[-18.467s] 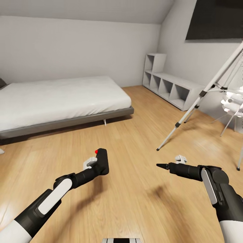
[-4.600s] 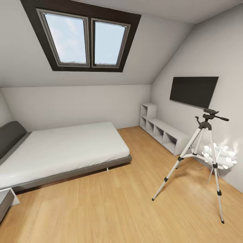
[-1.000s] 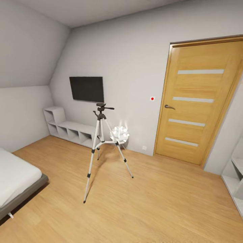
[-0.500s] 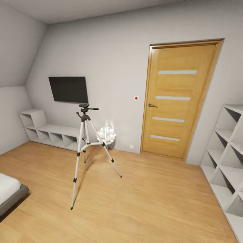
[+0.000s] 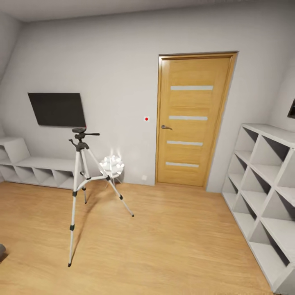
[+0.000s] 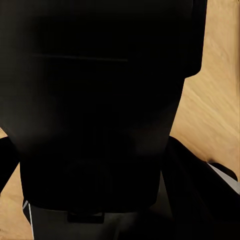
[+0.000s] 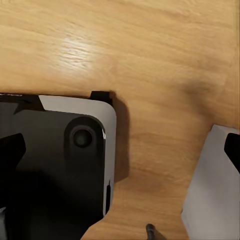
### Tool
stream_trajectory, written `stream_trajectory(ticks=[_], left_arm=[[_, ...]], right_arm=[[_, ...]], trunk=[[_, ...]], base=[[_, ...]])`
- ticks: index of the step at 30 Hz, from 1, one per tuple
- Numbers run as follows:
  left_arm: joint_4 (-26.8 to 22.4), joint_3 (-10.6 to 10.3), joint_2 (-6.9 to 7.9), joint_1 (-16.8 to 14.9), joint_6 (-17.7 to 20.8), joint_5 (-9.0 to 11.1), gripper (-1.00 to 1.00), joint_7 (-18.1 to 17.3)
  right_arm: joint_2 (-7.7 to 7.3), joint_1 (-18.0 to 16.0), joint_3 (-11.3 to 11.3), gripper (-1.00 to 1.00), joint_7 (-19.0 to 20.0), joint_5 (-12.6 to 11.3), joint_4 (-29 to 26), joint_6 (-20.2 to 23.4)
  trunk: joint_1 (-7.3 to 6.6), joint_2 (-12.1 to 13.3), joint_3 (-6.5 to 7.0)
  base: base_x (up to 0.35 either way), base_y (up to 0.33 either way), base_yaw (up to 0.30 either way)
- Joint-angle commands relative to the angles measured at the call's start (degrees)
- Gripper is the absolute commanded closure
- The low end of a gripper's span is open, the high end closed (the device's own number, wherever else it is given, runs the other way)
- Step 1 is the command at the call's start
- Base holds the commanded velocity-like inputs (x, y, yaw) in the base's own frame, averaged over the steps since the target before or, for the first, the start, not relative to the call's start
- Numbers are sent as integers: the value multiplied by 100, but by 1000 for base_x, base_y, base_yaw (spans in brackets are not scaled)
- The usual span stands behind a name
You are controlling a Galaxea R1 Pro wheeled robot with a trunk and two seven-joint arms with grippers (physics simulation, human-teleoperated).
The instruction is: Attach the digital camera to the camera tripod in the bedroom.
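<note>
The white room has a light wood floor point(image 5: 172, 246), a tall wooden door with pale glass strips point(image 5: 192, 119) and grey open cube shelves point(image 5: 262, 192) along the wall at the right of the head view. A flat black screen point(image 5: 57, 109) hangs on the wall over a low grey shelf unit point(image 5: 37, 172). The camera tripod with thin silver-white legs and a black head point(image 5: 82, 180) stands upright on the floor, just in front of a small white ball lamp point(image 5: 111, 164).

In the left wrist view a large black boxy shape point(image 6: 95, 105), probably the digital camera, covers the lens, so I cannot tell how the left claw stands. In the right wrist view the robot's own black and white base point(image 7: 60, 165) lies over the floor; the right claw's state I also cannot tell.

The step is the approach: I think the robot should face the tripod squarely, stop near it and not knock a leg.

Compared with half a second ago, the view has swung to the right: the tripod sits further left and more shelves appear.
</note>
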Motion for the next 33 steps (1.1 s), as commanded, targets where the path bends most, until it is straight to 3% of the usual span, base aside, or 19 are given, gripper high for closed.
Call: stream_trajectory(ticks=[1, 10, 33], left_arm=[[-1, -46, 2, 0, 7, 50, 100, -22], [0, -46, -2, 0, 13, 50, 100, -22], [-2, -46, 2, 0, 16, 50, 100, -22]], right_arm=[[-2, -6, -49, -100, 13, 50, 9, 11], [-2, -6, -49, -100, 13, 54, 8, -6], [33, -6, -40, -100, 5, 94, 8, -17]], trunk=[[3, -4, -2], [3, -4, -2], [3, -4, -2]], base=[[142, 0, -296], [247, 0, -275], [318, 0, -10]])
